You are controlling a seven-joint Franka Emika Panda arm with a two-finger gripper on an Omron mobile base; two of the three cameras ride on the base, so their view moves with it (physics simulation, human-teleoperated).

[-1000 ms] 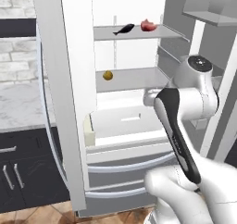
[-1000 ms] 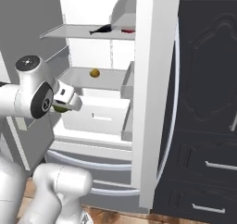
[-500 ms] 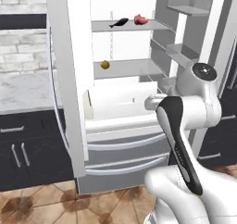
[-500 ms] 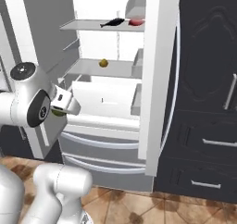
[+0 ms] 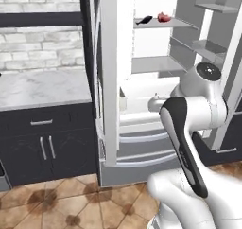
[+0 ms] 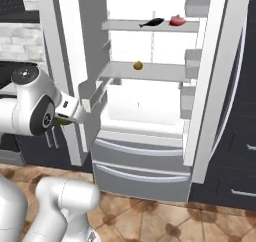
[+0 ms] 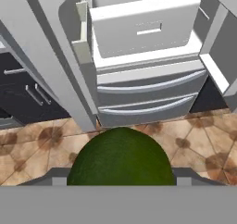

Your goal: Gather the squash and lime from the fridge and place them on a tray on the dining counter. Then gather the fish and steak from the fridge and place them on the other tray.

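The tall grey steel double-door fridge (image 6: pixel 150 111) stands wide open, its two door edges flanking the arm, with bare brown tiled floor (image 7: pixel 194 140) open in front of the lower drawers. The white arm is folded back outside the doors, and its gripper (image 7: pixel 121 179) has its jaws parted around a small plain green ball, the lime (image 7: pixel 121 160), held above the floor. Inside the fridge, the small yellow squash (image 6: pixel 138 65) sits on the middle shelf, with the slim dark fish (image 6: pixel 152 22) and red steak (image 6: pixel 176 20) side by side on the top shelf.

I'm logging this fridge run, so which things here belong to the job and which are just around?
Job: lime, squash, fish, steak, fridge.
Just around: dark cabinets, tiled floor.
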